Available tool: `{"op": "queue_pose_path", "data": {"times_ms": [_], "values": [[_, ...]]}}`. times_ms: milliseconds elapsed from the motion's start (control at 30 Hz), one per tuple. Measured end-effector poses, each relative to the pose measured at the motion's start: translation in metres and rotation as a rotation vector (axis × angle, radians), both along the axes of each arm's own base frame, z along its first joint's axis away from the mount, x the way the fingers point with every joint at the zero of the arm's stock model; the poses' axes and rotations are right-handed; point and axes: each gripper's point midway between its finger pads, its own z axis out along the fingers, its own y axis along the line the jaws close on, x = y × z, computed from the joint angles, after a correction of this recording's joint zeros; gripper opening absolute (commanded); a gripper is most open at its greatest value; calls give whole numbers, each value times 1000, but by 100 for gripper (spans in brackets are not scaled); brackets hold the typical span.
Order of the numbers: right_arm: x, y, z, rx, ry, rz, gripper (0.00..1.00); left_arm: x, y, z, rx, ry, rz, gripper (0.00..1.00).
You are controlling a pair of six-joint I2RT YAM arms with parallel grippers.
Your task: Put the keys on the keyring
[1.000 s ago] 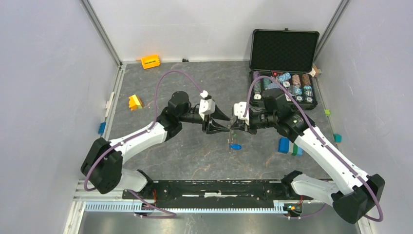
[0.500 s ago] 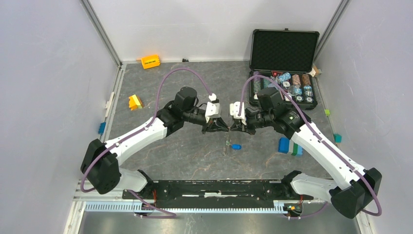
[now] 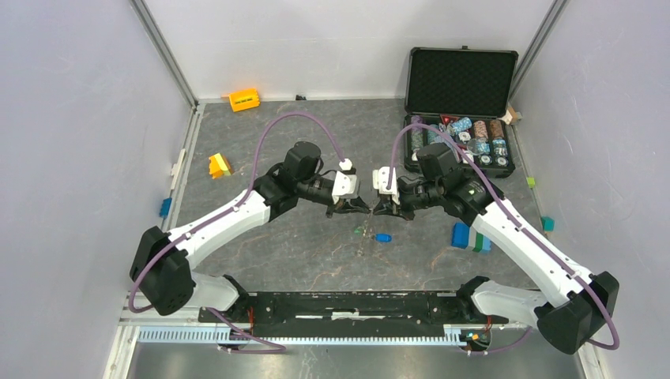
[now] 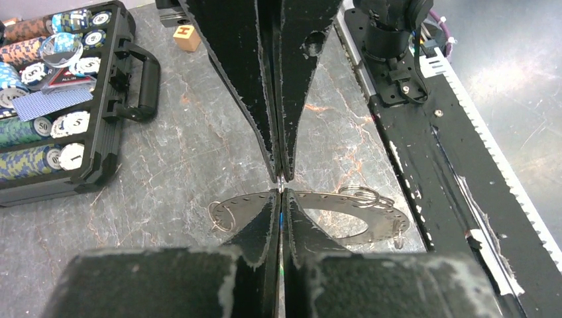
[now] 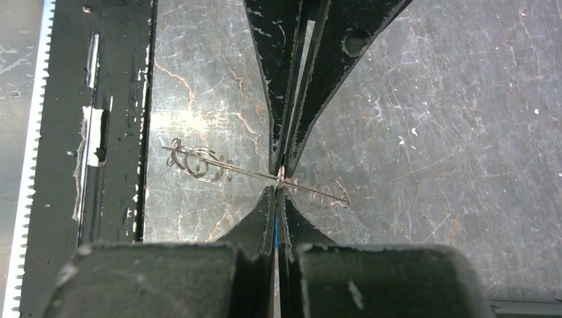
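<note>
Between the two grippers hangs the keyring (image 4: pixel 388 222), a flat grey metal ring with holes along its rim and small split rings (image 5: pixel 202 163) on it. My left gripper (image 4: pixel 281 193) is shut on its rim. My right gripper (image 5: pixel 278 190) is shut on the same spot from the opposite side. In the top view the left gripper (image 3: pixel 362 208) and right gripper (image 3: pixel 378 210) meet tip to tip above the table's middle. Just below them the blue key (image 3: pixel 383 237) lies on the table. The green key (image 3: pixel 359 231) shows beside it; whether it hangs or lies I cannot tell.
An open black case (image 3: pixel 462 103) of poker chips stands at the back right. Blue and green blocks (image 3: pixel 468 237) lie right of the keys. A yellow block (image 3: pixel 219 165) and an orange block (image 3: pixel 244 99) sit at the left and back. A black rail (image 3: pixel 355 304) runs along the near edge.
My left gripper shut on the keyring's rim. The right arm shifted slightly left. The green key drifted down and left; the blue key stayed.
</note>
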Motion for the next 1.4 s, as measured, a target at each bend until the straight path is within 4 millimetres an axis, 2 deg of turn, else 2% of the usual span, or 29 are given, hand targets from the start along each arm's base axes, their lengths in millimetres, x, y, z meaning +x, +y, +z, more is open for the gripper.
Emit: {"op": "queue_pose_path", "data": {"times_ms": [167, 367, 433, 700, 900, 1033, 1233, 1400], "values": [[-6, 1, 0, 16, 9, 23, 3, -3, 2, -2, 9, -41, -23, 2], [-7, 3, 4, 37, -5, 32, 34, -6, 4, -5, -4, -24, -27, 2], [-5, 4, 9, 58, -36, 26, 39, -7, 6, -10, -12, 15, -16, 2], [-8, -1, 30, 152, -148, 14, 43, -5, 13, -12, -190, 185, 44, 2], [-5, -2, 20, 164, -131, 1, 41, -9, 11, 19, -306, 168, 14, 2], [-6, 0, 22, 182, -129, 14, 41, -14, 12, 28, -347, 162, 1, 2], [-9, 3, 24, 200, -131, 43, 40, -15, 14, 23, -330, 155, 4, 2], [-14, 4, 17, 182, -122, 89, 40, -14, 19, 5, -239, 82, 11, 2]]}}
